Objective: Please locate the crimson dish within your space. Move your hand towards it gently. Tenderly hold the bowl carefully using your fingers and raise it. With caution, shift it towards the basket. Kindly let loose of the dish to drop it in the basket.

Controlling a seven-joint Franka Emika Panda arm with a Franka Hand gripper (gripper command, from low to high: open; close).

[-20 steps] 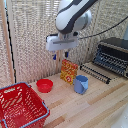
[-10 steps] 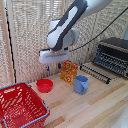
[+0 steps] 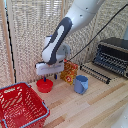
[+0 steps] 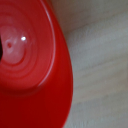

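Red bowl sits at the basket's one o'clock; gripper hangs directly above, jaw spread wide. Descend slowly, straddle the rim, then close softly.

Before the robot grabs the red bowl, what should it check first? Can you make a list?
1. Bowl found: ok. The red bowl sits on the wooden table, and it fills about the left half of the wrist view.
2. Gripper over the bowl: ok. It hangs right above the bowl in the exterior view.
3. Fingers open enough for the rim: ok. They are spread wide apart.
4. Fingers touching the bowl: cannot tell.
5. Neighbours out of the way: ok. The blue cup and the orange box stand apart from the bowl.
6. Basket ready: ok. It is upright, open on top, and nothing shows inside.
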